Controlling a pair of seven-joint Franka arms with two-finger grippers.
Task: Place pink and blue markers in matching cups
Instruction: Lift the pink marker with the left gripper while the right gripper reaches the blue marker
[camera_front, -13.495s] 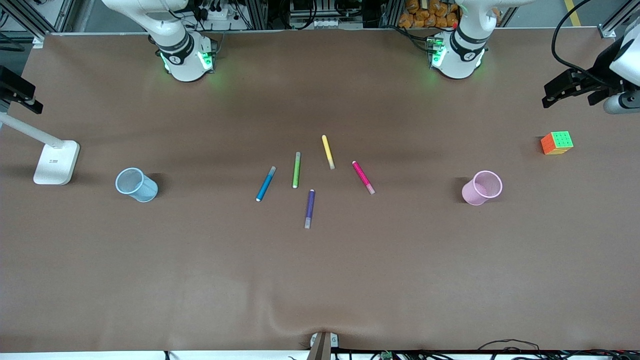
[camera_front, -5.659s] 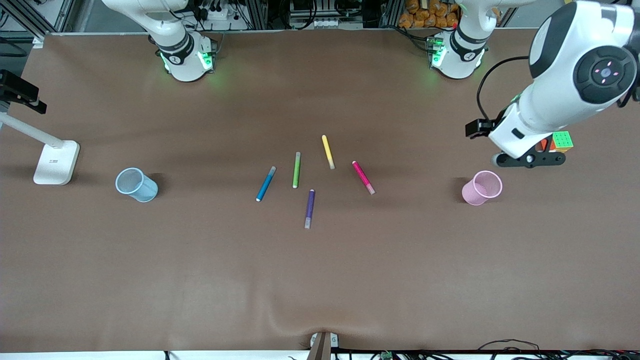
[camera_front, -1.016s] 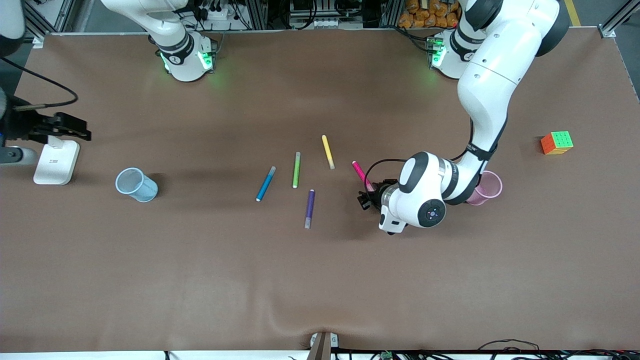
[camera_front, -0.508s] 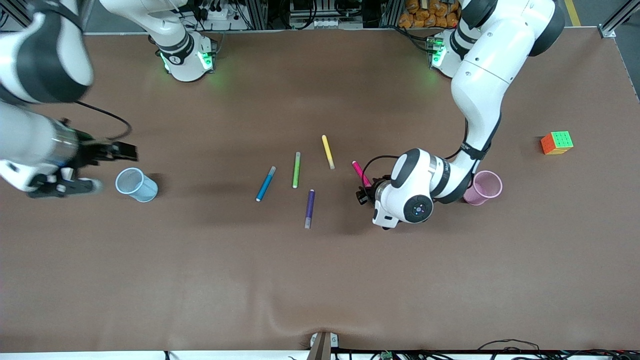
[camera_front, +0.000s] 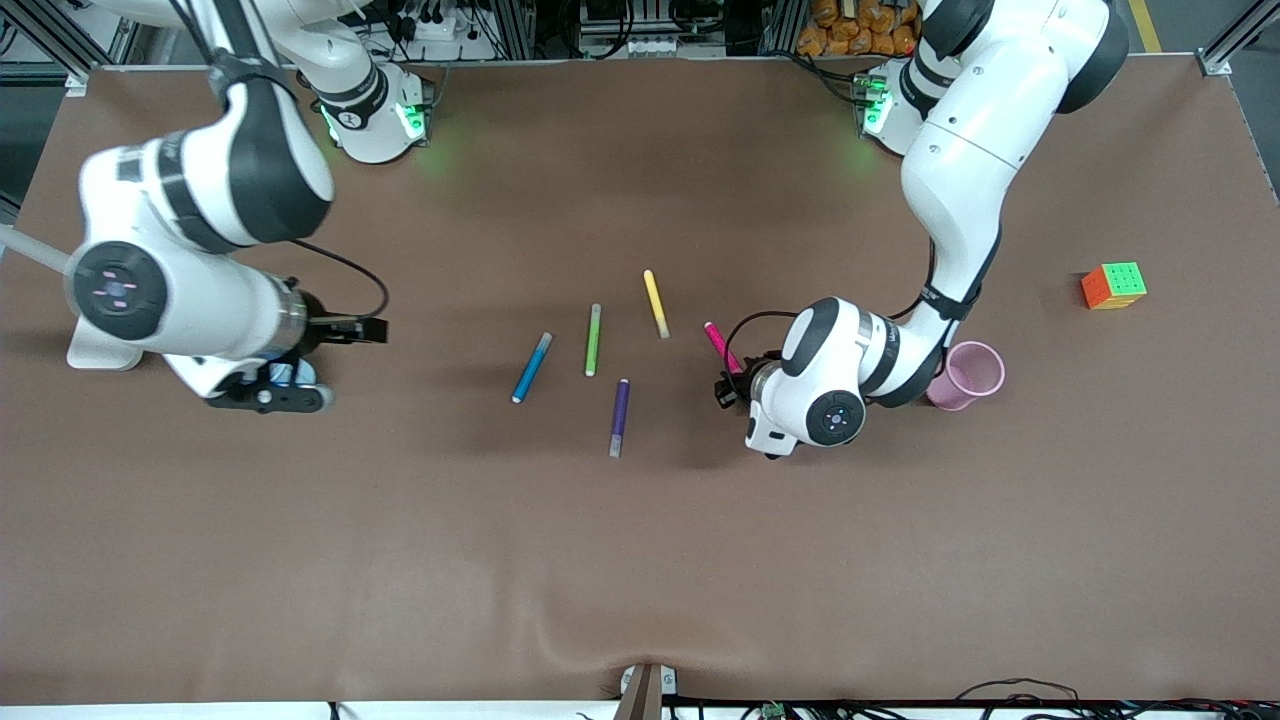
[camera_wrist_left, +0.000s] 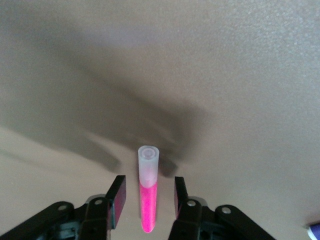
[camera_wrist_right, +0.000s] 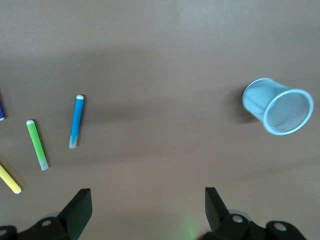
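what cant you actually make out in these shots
- Blue cup: mostly hidden in the front view under the right arm; seen whole only in the right wrist view.
- Pink marker: its lower end is covered by the left gripper in the front view; whether the fingers touch it yet is unclear.
- Pink cup: partly covered by the left arm in the front view.

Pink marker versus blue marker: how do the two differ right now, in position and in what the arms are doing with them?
The pink marker lies between the fingers of the left gripper, which stand apart on either side of it; the blue marker lies alone, untouched. The pink marker lies toward the left arm's end of the table, near the pink cup; the blue marker lies toward the right arm's end. The open right gripper hangs over bare table. Both markers lie flat, neither in a cup.
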